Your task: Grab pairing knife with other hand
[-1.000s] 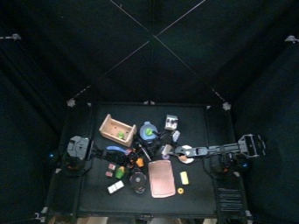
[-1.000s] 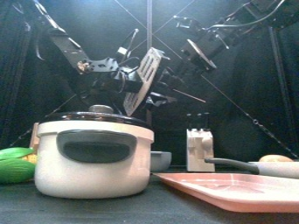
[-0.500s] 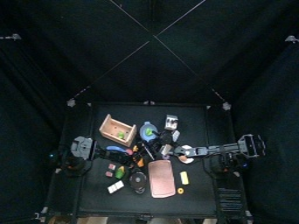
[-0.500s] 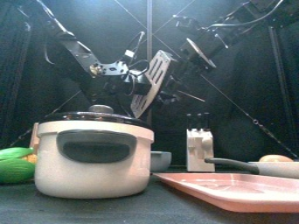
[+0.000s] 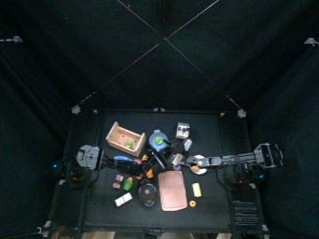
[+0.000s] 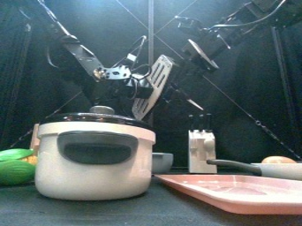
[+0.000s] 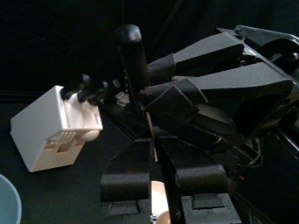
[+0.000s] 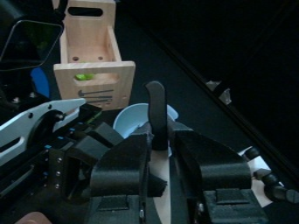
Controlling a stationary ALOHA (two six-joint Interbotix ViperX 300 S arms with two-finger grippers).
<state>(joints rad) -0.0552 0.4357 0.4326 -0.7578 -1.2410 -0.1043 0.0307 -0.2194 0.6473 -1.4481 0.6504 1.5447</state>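
Note:
The knife is held up over the table. In the front view it shows a thin blade (image 6: 154, 83), tilted, above the knife block. Its thin blade is between the jaws of my left gripper (image 7: 155, 144), which is shut on it. The black handle (image 8: 156, 114) stands between the jaws of my right gripper (image 8: 163, 150), which is shut on it too. The two grippers meet close together: the right arm's black gripper body (image 7: 222, 87) fills the left wrist view just behind the handle.
A cream pot with a lid (image 6: 94, 159) stands at the front left, with a green item (image 6: 14, 166) beside it. A pink tray (image 6: 236, 190) lies at the front right. A white knife block (image 6: 200, 150) stands behind it. A wooden box (image 5: 125, 138) is at the back left, and a pale bowl (image 8: 131, 118) is below the grippers.
The left arm has swung in towards the middle. The slotted piece of its gripper has shifted right and a little lower. The right arm has stayed where it was.

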